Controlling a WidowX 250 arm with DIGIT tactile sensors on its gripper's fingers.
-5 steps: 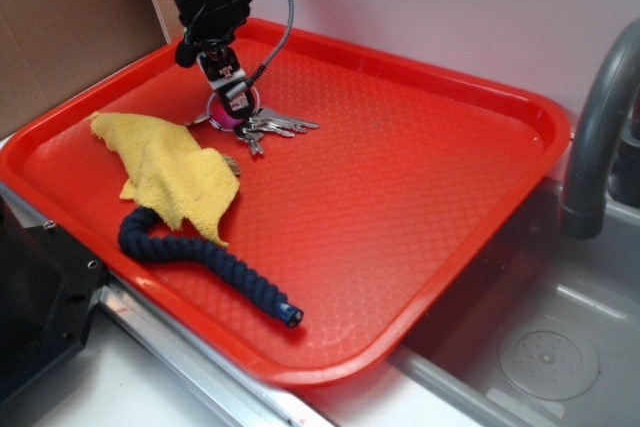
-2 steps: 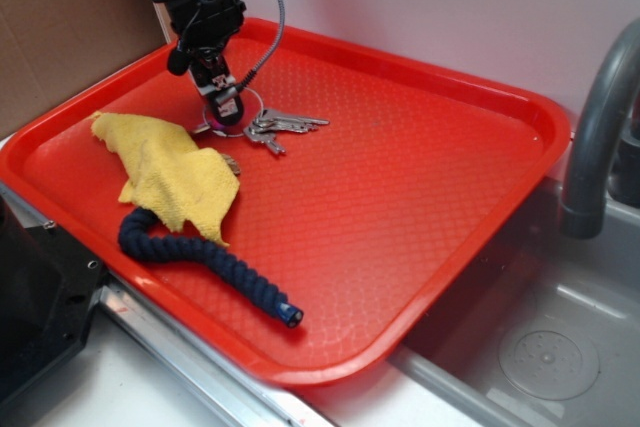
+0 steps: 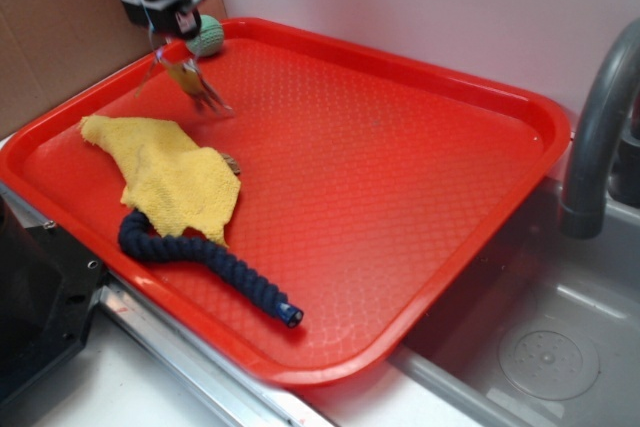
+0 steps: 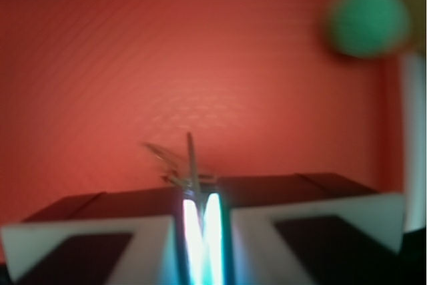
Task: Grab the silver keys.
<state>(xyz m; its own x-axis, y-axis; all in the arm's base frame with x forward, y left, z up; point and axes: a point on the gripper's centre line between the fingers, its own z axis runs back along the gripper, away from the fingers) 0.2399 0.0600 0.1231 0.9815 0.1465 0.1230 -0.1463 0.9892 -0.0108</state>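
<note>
Silver keys point(image 3: 197, 87), a small bunch of flat grey metal blades on a thin wire ring, hang clear of the red textured plastic tray point(image 3: 400, 197), pinched in the black gripper point(image 3: 165, 25), whose fingers are pressed almost together on them in the wrist view, near the small green ball point(image 3: 207, 35) at the tray's far rim. The hold looks slim, apparently on the ring or one blade, so a swing of the dangling bunch could work it loose and drop it onto the tray or the crumpled yellow cloth point(image 3: 170, 172) nearby. No brand, label or writing is legible.
</note>
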